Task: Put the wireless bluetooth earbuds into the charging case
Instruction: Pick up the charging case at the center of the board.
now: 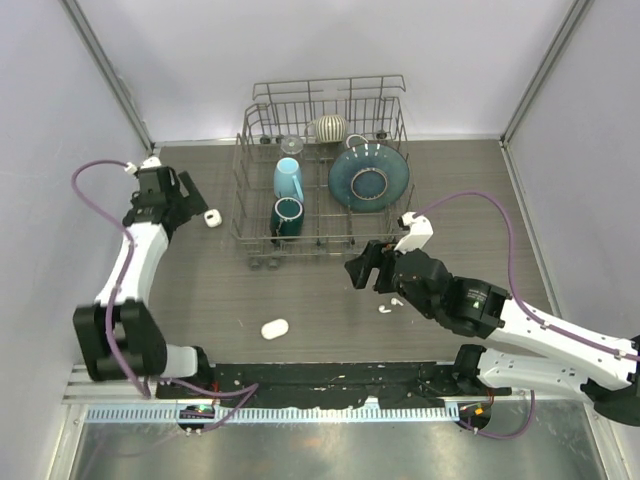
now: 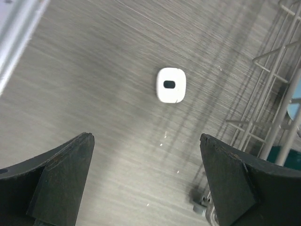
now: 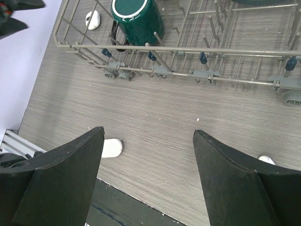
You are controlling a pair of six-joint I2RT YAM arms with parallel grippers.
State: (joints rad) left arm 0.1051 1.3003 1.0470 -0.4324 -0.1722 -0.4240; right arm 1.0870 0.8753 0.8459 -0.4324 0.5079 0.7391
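Nearest my bases, a small white oval pebble-shaped case lies alone on the grey wood-grain surface. I cannot tell whether its lid is open.

A little beyond it and to my right, two tiny white plastic earbuds lie loose on the surface, close together. My right fingers hover just beside them, spread apart with nothing between them. In my right wrist view only one earbud shows, half hidden behind a finger at the lower right. So I am not lined up over them.

Farther off on my left, my left fingers are also spread wide and hold nothing. A white rounded-square plastic case with a dark oval slot lies just ahead of them, apart from both fingers.

Farthest stands the grey wire dish rack, holding a dark green mug, a pale blue cup and a blue plate. None of it concerns me.

I judge that no earbud is in either case yet, and the step in hand is the first pick-up. Next, my left fingers should shift over the slotted white case, drop low and grip it squarely, since so small and curved a piece will squirt sideways if caught off-centre. The case near my left fingers is well apart from the earbuds, so case and earbud must then be brought together.
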